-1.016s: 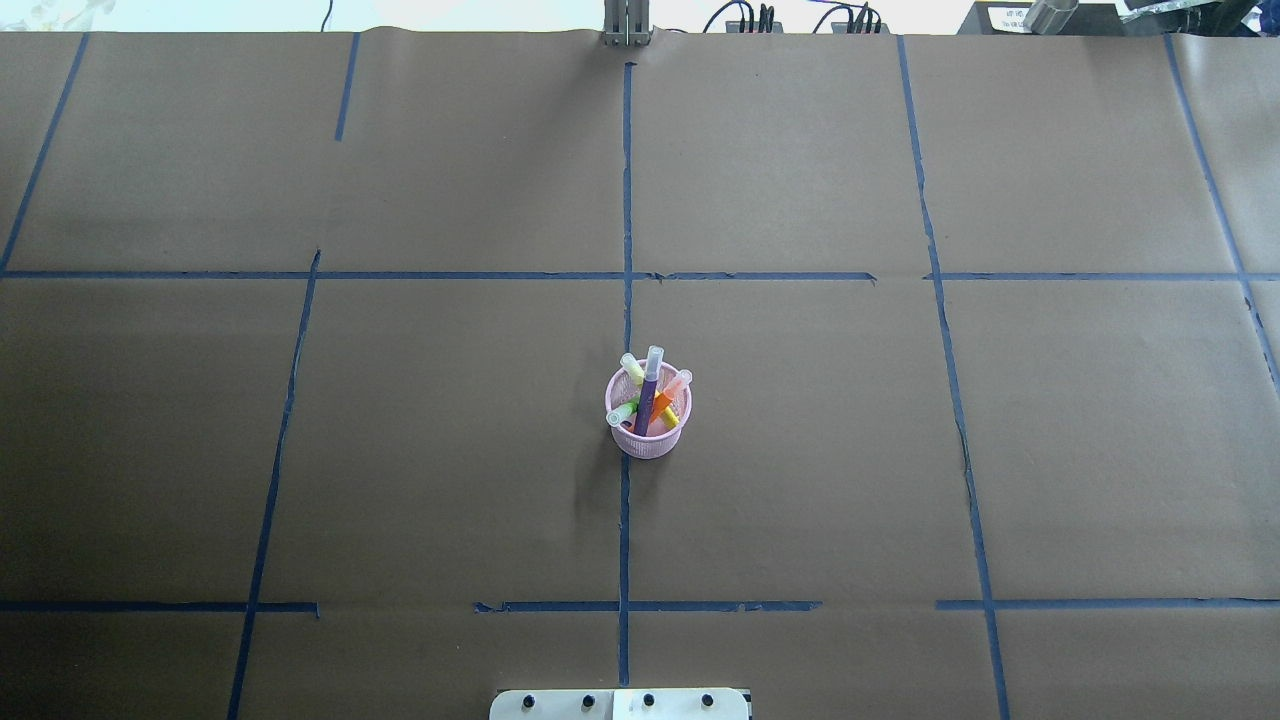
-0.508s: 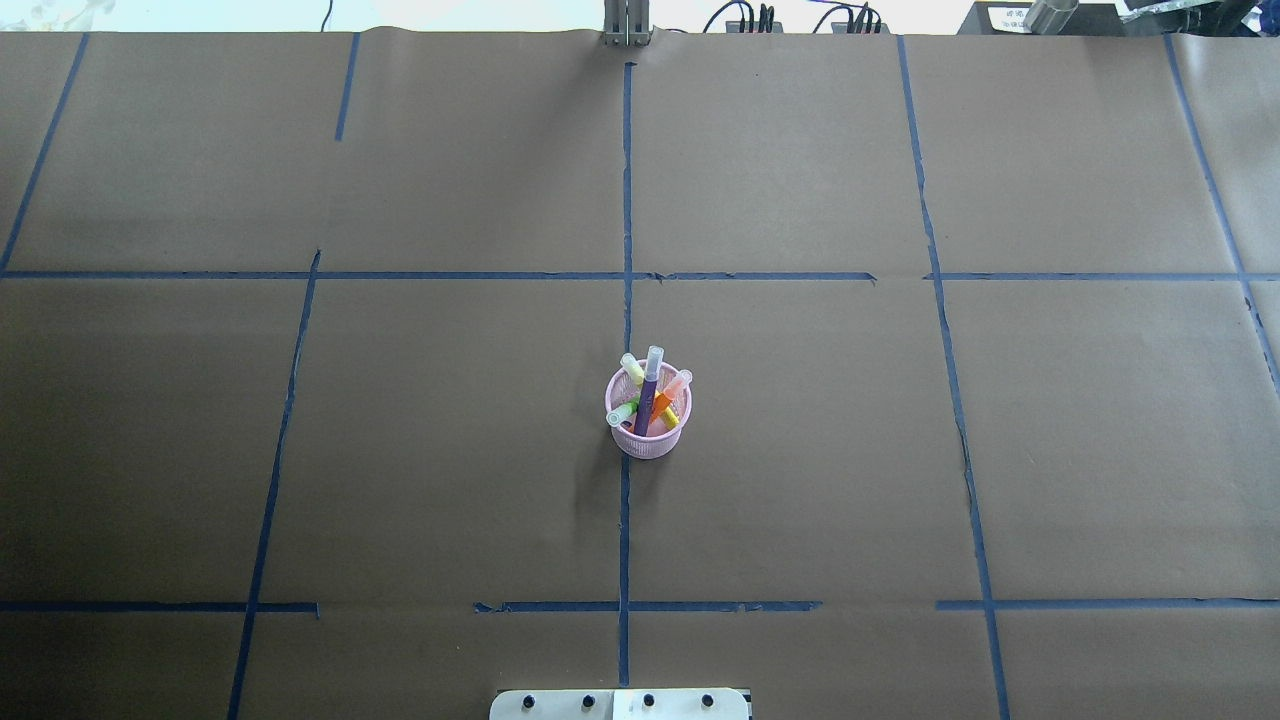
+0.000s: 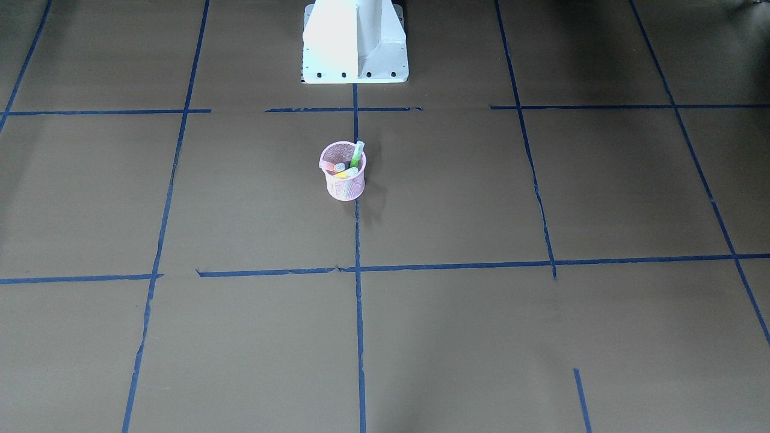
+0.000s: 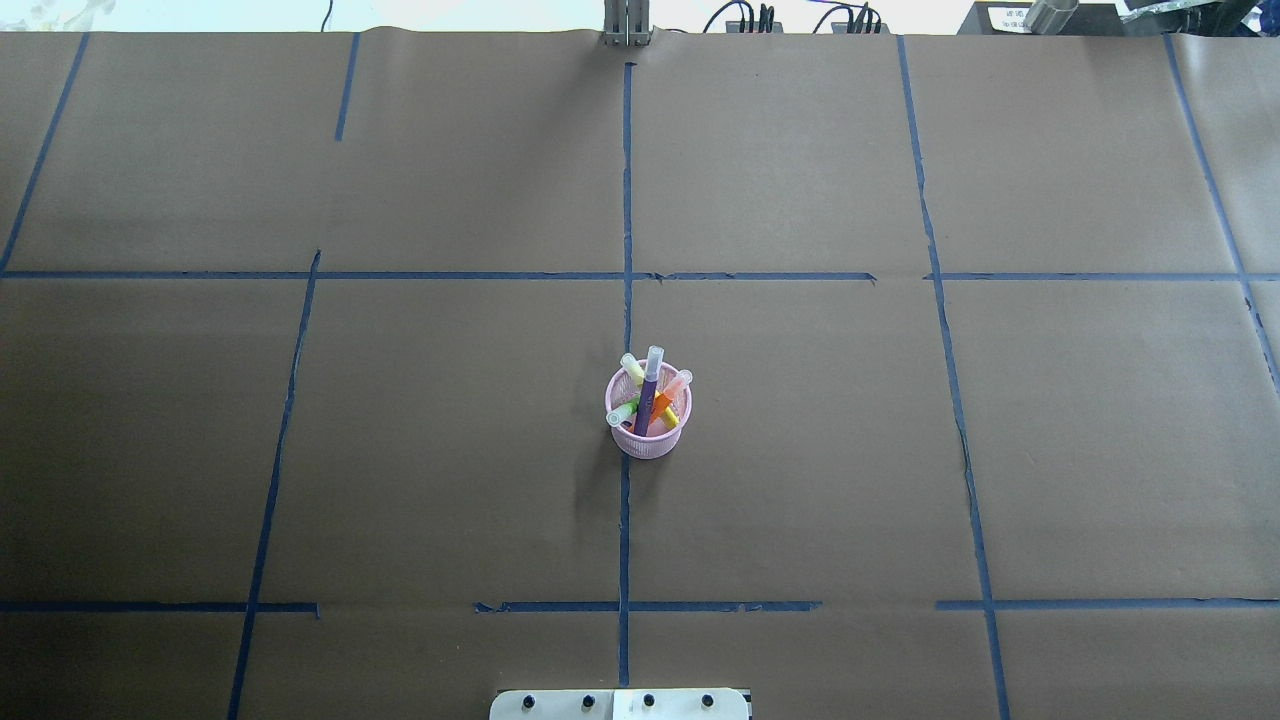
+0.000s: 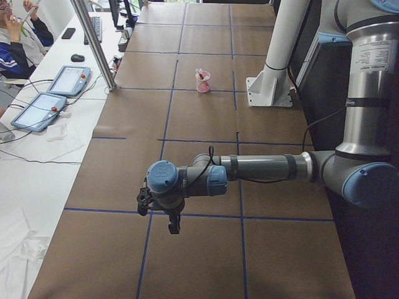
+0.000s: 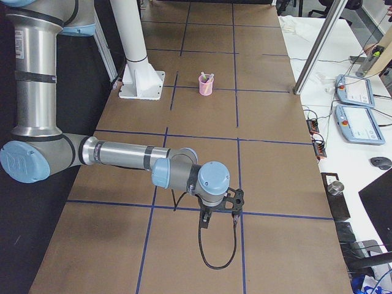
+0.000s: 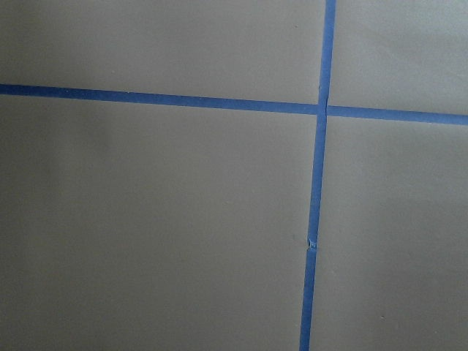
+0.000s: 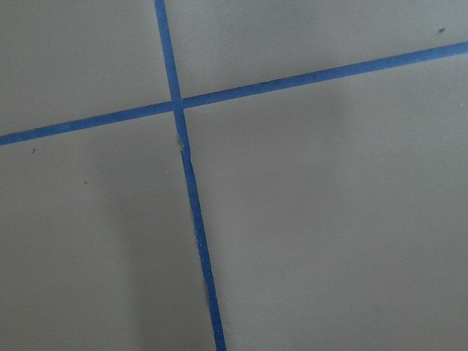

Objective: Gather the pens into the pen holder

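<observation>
The pink wire-mesh pen holder (image 4: 646,441) stands upright near the table's middle, on the central blue tape line. In it stand the purple pen (image 4: 648,392), the orange pen (image 4: 668,398) and the green pen (image 4: 626,411), cap ends up, beside a yellow one (image 4: 632,367). The holder also shows in the front view (image 3: 344,187), with the green pen (image 3: 357,155) sticking out. My left gripper (image 5: 174,227) and right gripper (image 6: 206,220) hang over bare paper at opposite table ends, far from the holder. I cannot tell whether either is open or shut.
Brown paper with a blue tape grid (image 4: 625,200) covers the table. The white robot base (image 3: 355,42) stands behind the holder. A metal post (image 5: 93,43) and tablets (image 5: 37,109) sit along the operators' side. Both wrist views show only paper and tape.
</observation>
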`<state>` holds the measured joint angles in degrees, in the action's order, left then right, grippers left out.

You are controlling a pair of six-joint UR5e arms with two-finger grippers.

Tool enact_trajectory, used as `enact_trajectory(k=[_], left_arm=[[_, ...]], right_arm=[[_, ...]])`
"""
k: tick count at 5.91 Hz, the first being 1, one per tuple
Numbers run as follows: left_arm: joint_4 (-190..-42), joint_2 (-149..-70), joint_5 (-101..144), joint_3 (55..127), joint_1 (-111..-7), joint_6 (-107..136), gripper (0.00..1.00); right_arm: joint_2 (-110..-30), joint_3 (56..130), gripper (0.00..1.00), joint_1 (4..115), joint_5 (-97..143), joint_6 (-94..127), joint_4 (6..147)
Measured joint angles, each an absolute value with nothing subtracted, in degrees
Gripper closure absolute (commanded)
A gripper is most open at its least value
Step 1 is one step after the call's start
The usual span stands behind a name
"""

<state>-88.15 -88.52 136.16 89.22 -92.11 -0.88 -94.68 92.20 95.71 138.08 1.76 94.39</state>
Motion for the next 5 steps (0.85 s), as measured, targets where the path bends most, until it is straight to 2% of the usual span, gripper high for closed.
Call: enact_trajectory(k=[5], left_arm=[[-88.2, -88.6, 136.1, 89.2, -92.0, -0.9, 0.00]], right_arm=[[-94.7, 92.2, 0.00, 95.7, 138.1, 1.8, 94.4]])
